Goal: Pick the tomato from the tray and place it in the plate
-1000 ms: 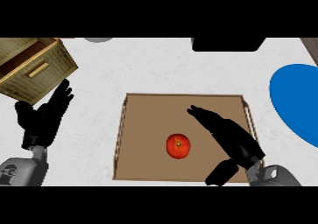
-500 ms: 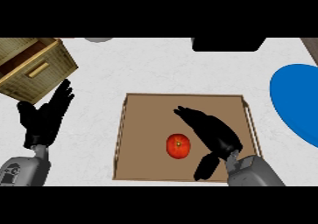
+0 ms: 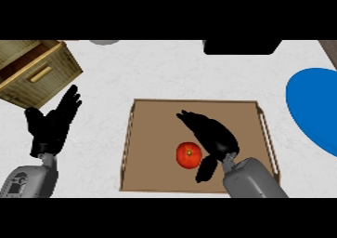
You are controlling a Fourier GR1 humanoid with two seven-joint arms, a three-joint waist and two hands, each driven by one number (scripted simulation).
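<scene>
The right hand (image 3: 210, 135) hangs over the tray (image 3: 149, 179), fingers (image 3: 191, 118) stretched and open, holding nothing. The tomato (image 3: 189, 155) lies in the tray just left of its thumb, perhaps touching it; the view is unclear. The blue plate (image 3: 320, 109) sits well right of the fingers. The left hand (image 3: 54, 126) rests open over the white surface (image 3: 164, 69).
</scene>
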